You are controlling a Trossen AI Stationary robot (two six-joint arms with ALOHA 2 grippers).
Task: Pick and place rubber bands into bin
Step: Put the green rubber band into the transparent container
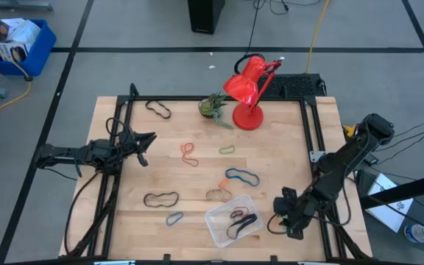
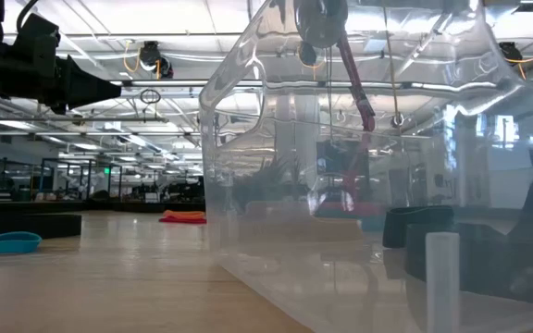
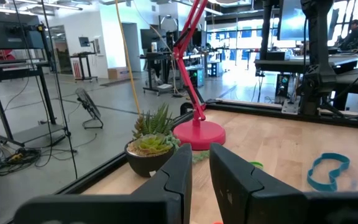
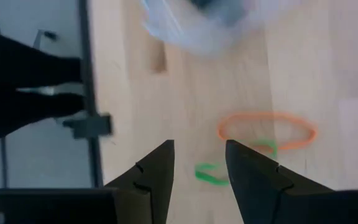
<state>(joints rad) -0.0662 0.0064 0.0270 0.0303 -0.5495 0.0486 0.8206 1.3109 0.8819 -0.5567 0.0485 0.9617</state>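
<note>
The clear bin (image 1: 232,219) lies on the table near its near edge, with black rubber bands (image 1: 241,221) in it. It fills the right part of the low view (image 2: 340,185). Loose rubber bands lie flat on the wood: blue (image 1: 241,177), orange (image 1: 223,182), tan (image 1: 218,194), black (image 1: 160,199), blue (image 1: 174,218), red (image 1: 189,153), green (image 1: 227,149), black (image 1: 158,109). My right gripper (image 1: 280,215) is open and empty, just right of the bin, above an orange band (image 4: 266,130) and a green band (image 4: 213,174). My left gripper (image 1: 144,146) waits at the left, fingers a narrow gap apart (image 3: 201,165).
A red desk lamp (image 1: 249,92) and a small potted plant (image 1: 213,107) stand at the far edge. A black frame rail (image 1: 309,132) runs along the table's right side, another along its left (image 1: 116,147). A blue crate (image 1: 17,44) is on the floor.
</note>
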